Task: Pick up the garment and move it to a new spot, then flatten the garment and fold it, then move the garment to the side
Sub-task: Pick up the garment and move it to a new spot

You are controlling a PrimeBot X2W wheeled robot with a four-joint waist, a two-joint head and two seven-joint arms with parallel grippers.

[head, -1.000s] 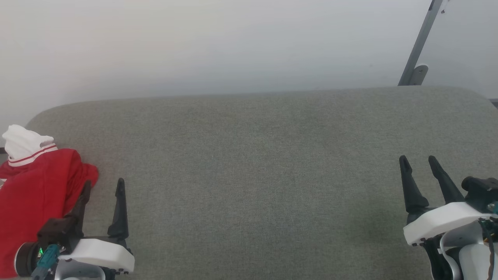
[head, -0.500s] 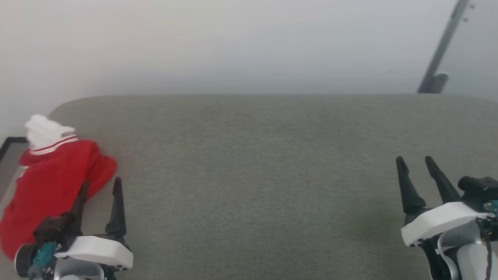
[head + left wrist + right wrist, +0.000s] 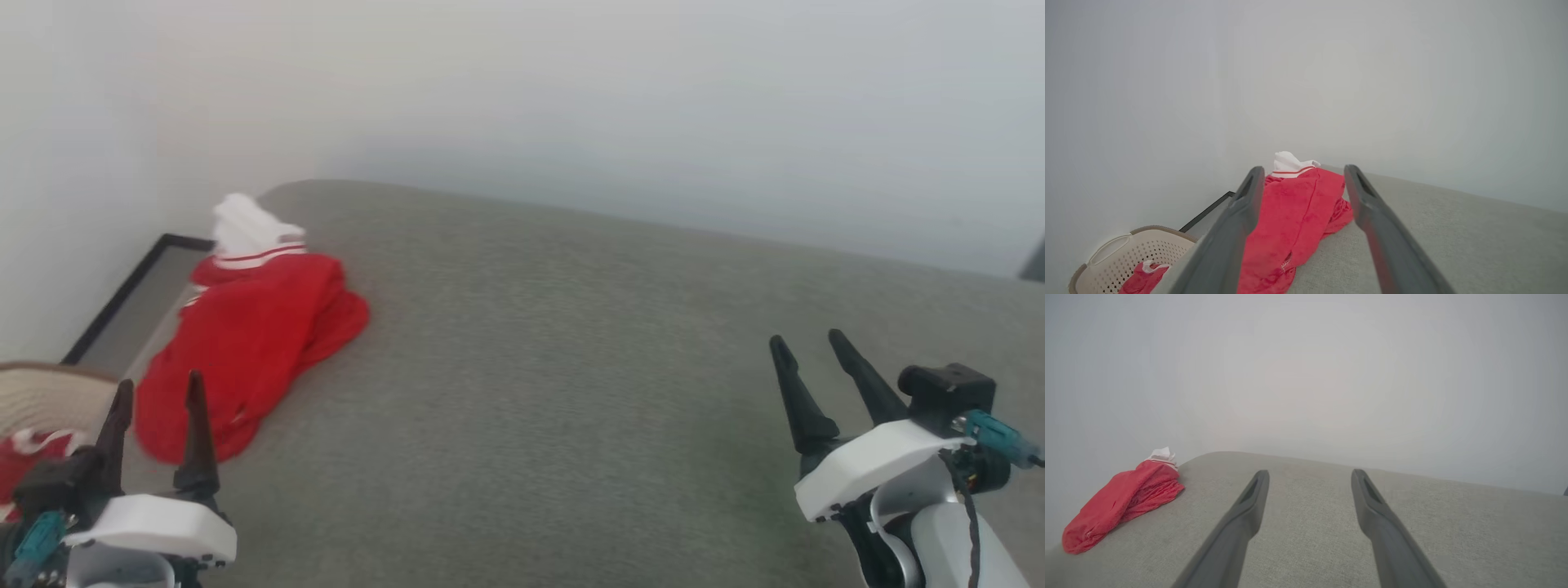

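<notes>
The garment (image 3: 249,327) lay crumpled on the grey cushion (image 3: 571,343), far left, apparently untouched. Left gripper (image 3: 159,380) hovered just short of it, fingers spread wide; right gripper (image 3: 806,337) gaped too, well apart.

Red garment (image 3: 245,351), crumpled heap, white striped sleeve uppermost, apparently at cushion edge

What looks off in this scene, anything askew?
The red jersey lies crumpled in a heap at the left end of the grey upholstered surface, close to its edge, one white sleeve bunched up. Left pincer and right pincer are open, empty. Nothing else stands out.
</notes>
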